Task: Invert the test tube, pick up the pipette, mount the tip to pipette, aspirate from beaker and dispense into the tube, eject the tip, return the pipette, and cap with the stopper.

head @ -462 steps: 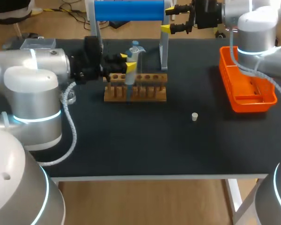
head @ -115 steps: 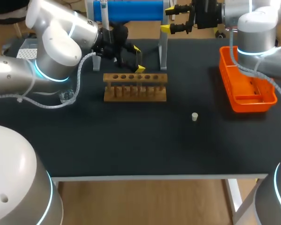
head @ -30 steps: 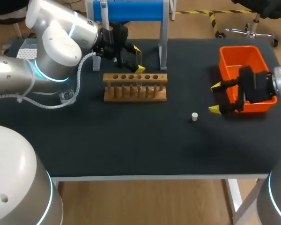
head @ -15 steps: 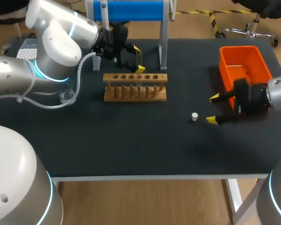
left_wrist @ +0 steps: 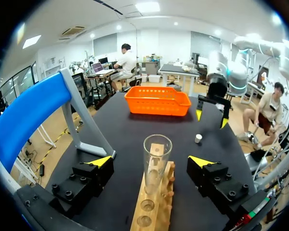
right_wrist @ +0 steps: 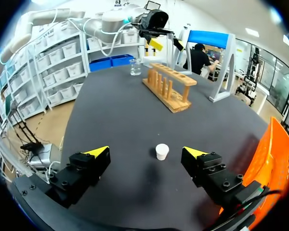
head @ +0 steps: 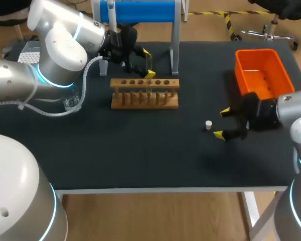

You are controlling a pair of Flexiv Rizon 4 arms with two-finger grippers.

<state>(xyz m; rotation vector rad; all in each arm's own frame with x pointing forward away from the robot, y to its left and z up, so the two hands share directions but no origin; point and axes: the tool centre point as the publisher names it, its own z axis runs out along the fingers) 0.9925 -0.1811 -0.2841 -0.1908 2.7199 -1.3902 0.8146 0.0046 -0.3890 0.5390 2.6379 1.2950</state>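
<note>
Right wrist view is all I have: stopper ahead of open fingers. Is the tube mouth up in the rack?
Observer: Yes. Left wrist view shows the test tube upright, mouth up, in the rack, between the left gripper's open fingers, untouched.
Operator: Pipette on its stand?
Observer: Head view: the pipette hangs at the blue stand's left end.
Operator: Stopper inside my tips?
Observer: From above, the stopper lies just ahead of the right gripper's tips, not between them.
</note>
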